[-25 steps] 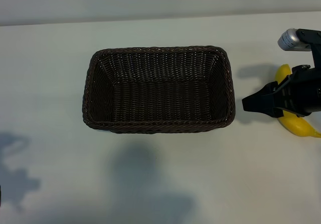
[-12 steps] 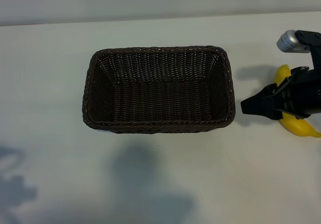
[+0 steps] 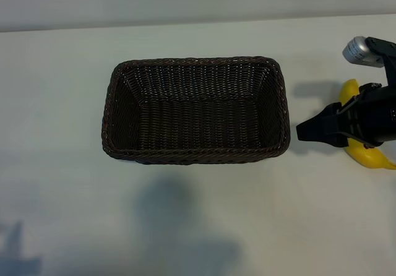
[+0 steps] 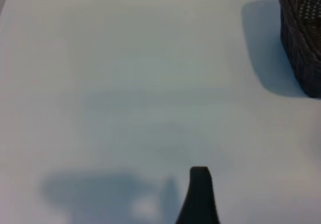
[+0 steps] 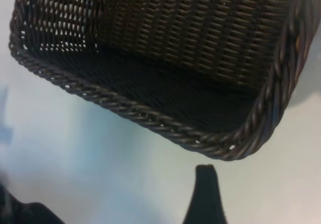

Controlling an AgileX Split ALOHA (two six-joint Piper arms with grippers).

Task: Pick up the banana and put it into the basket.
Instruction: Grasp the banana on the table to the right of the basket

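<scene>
The dark brown wicker basket [image 3: 195, 155] sits in the middle of the white table and holds nothing. The yellow banana [image 3: 365, 155] lies on the table to its right, with its middle hidden under my right arm. My right gripper [image 3: 309, 131] hovers over bare table between the basket and the banana, points at the basket's right wall and stands open. The right wrist view shows the basket's braided corner [image 5: 150, 118] just ahead of my right gripper [image 5: 108, 194], with bare table between its fingers. My left arm is outside the exterior view. Its wrist view shows one finger [image 4: 199, 194] above bare table, the basket's wall [image 4: 301, 43] farther off.
The table's far edge [image 3: 198, 22] meets a grey wall behind the basket. A silver cylinder on the right arm [image 3: 361, 50] sticks out above the banana. The left arm's shadow [image 3: 18, 260] lies at the front left corner.
My right gripper has hardly moved. The left arm's shadow at the front left has shrunk and slid towards the picture's lower edge. The banana and basket have not moved.
</scene>
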